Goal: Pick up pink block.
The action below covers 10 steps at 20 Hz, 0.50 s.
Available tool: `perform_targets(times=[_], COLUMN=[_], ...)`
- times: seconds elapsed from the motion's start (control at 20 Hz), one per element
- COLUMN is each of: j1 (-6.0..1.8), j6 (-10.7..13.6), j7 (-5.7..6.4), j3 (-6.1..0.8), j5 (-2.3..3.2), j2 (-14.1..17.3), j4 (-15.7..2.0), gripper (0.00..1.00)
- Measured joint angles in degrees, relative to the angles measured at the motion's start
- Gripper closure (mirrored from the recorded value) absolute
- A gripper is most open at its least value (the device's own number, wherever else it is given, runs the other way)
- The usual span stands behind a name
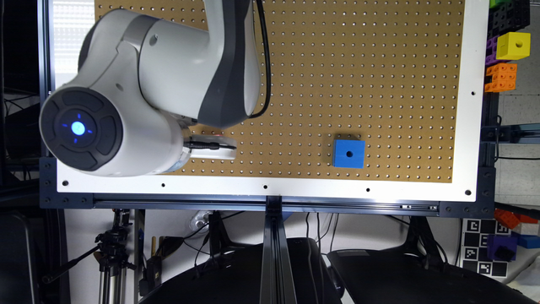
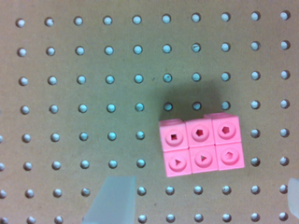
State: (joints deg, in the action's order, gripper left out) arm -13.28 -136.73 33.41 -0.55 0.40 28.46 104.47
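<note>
Pink plastic sits just beyond my fingertips: the pink block [image 2: 201,146] lies flat on the pegboard [image 2: 93,70], a brick of six joined cubes in two rows of three, each cube with a recessed round socket on top. Its shadow falls on the board along the side farther from my fingers. Nothing touches it; bare perforated board surrounds it on every side.

My gripper [image 2: 203,198] stands with its two fingers spread wide apart, holding nothing. One translucent pale fingertip [image 2: 112,198] shows beside the block's near corner, clear of it, and the other is a sliver at the picture's edge beyond the block's opposite end. The block lies between the lines of the two fingers but past their tips, not yet between them.

From the exterior view, my arm [image 1: 139,88] reaches over the pegboard's corner at the exterior view's left, its big white and grey joint with the glowing blue light hiding the board beneath it. A faint pink edge peeks out just above the white disc under my wrist; I cannot tell more of the block from there. Well away from the pink block, toward the exterior view's right, a blue cube [image 1: 348,153] with one centre hole rests on the pegboard near its white frame [image 1: 295,188]. Beyond the frame, off the board, are a yellow cube [image 1: 513,45] and an orange brick [image 1: 500,77].
</note>
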Motion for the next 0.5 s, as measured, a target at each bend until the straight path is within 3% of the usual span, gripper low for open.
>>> perform_targets(times=[0.5], j1=[-0.01], j6=[-2.9], j7=[0.0], j3=[-0.21], j5=[0.0], j2=[6.2], j4=[-1.64], gripper=[0.0])
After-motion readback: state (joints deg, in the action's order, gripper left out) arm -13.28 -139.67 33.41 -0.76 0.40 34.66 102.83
